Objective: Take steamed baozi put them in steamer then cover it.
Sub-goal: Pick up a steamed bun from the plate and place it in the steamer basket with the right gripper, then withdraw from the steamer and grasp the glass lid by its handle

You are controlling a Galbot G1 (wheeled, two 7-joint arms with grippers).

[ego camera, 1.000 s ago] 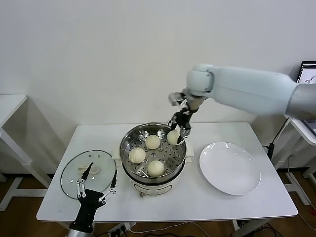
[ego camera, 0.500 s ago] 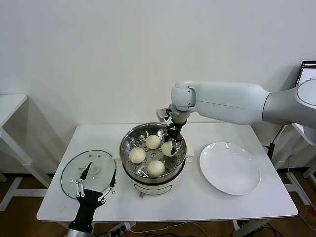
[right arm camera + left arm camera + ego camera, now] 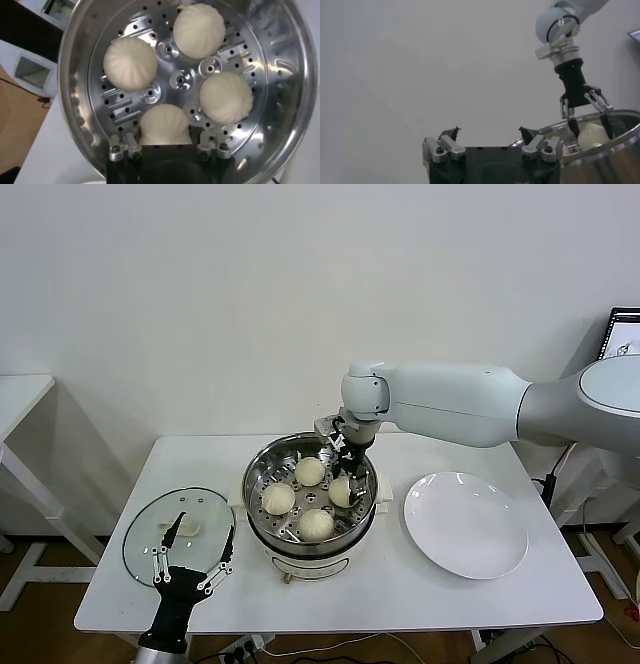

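Note:
Several cream-white steamed baozi lie on the perforated tray of the steamer [image 3: 254, 484]; the one at the right side [image 3: 341, 490] sits between the spread fingers of my right gripper [image 3: 344, 476], which is open and reaches down into the pot. The right wrist view shows that baozi [image 3: 165, 125] resting on the tray with my right gripper [image 3: 166, 144] around it and gaps on both sides. The glass cover [image 3: 150, 534] lies flat on the table at the left. My left gripper [image 3: 190, 569] hovers open at its near edge, holding nothing [image 3: 489, 131].
A white plate [image 3: 465, 524] lies bare to the right of the steamer. The white table [image 3: 400, 604] ends close in front of the cover and the pot. A monitor edge [image 3: 625, 329] stands at the far right.
My right gripper carried a baozi down from above the steamer's rim onto the tray, then opened its fingers around it. The left arm has not moved.

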